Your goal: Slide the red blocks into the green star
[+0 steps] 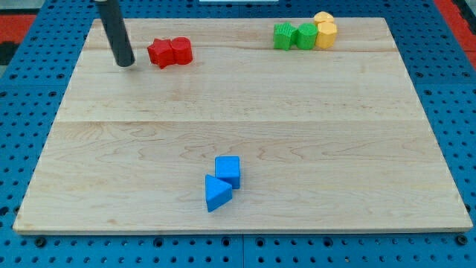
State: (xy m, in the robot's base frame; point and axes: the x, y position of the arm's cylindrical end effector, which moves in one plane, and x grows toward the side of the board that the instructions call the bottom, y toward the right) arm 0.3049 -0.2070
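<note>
Two red blocks sit touching near the view's top left: a red star-like block (160,53) and a rounder red block (181,50) on its right. The green star (283,36) is near the view's top right, touching a green block (306,36) on its right. My tip (125,63) rests on the board just left of the red star-like block, with a small gap between them. The dark rod rises from the tip toward the view's top.
Two yellow blocks (326,30) sit right of the green pair. A blue cube (228,170) and a blue triangular block (217,193) sit touching at the view's bottom centre. The wooden board (245,112) lies on a blue pegboard.
</note>
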